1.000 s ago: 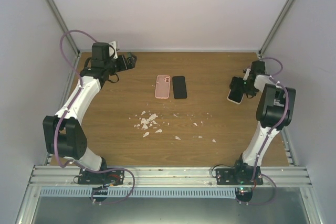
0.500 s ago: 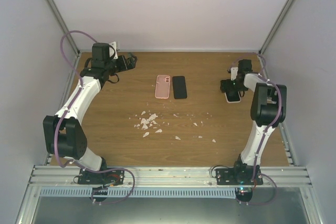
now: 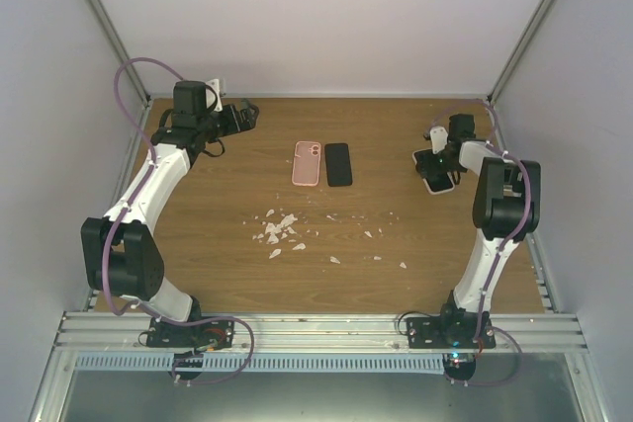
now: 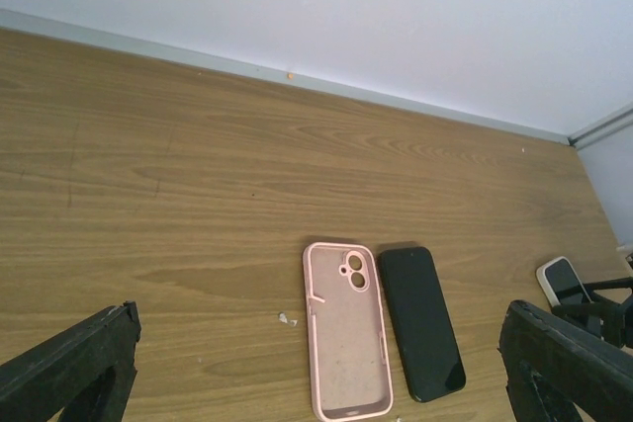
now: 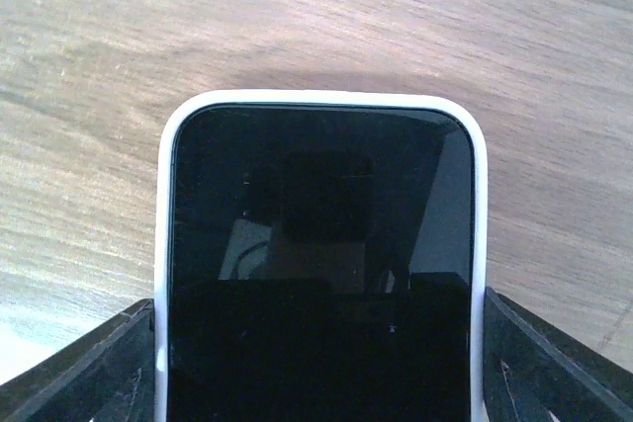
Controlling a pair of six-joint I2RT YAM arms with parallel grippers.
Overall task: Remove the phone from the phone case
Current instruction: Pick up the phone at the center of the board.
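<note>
A phone in a white case (image 5: 318, 264) sits between my right gripper's fingers (image 5: 554, 368), screen toward the camera, its far end close over the wood. In the top view this phone (image 3: 440, 183) is at the right of the table, with my right gripper (image 3: 436, 159) shut on it. An empty pink case (image 3: 307, 163) and a bare black phone (image 3: 338, 163) lie side by side at the centre back; both show in the left wrist view, the case (image 4: 346, 328) left of the phone (image 4: 420, 321). My left gripper (image 3: 243, 116) is open and empty at the back left.
White crumbs (image 3: 280, 229) are scattered over the middle of the wooden table (image 3: 396, 135). Grey walls close the back and both sides. The white-cased phone also shows at the right edge of the left wrist view (image 4: 560, 279).
My right gripper has swung left and turned, and has just closed on the white-cased phone. The left arm, pink case and black phone have not moved.
</note>
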